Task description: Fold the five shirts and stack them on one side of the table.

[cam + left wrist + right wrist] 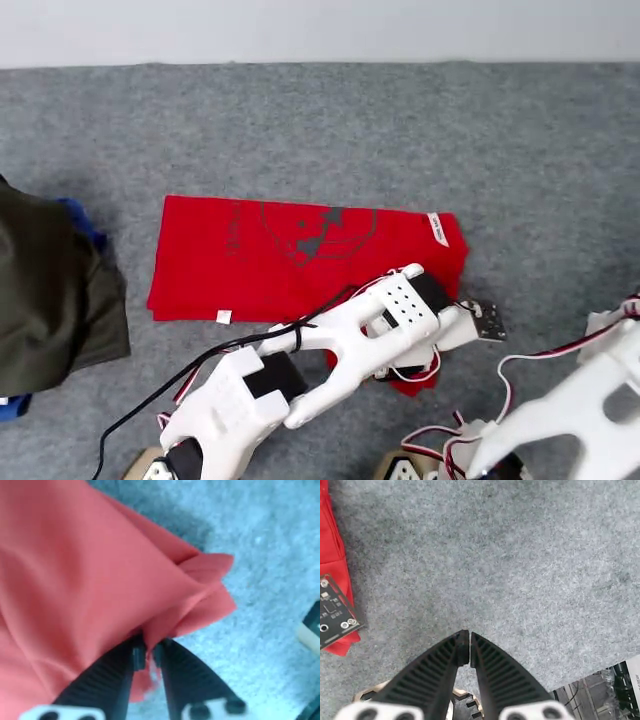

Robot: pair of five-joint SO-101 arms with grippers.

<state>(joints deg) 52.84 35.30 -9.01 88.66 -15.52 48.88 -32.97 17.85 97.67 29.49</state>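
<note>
The grey desk [540, 140], covered in a mottled felt-like fabric, stretches out ahead of and to both sides of the right fingers [440, 665]. A pale wall [320, 30] borders the desk's far edge, well beyond those fingers. Behind their tips and off to one side, past the fabric's edge, dark cables [600, 690] sit among black fittings.

Shirt [260, 262] at table [520, 140] centre — clothes pile [50, 300] at left edge; left arm [350, 338] over shirt's near right corner.
</note>
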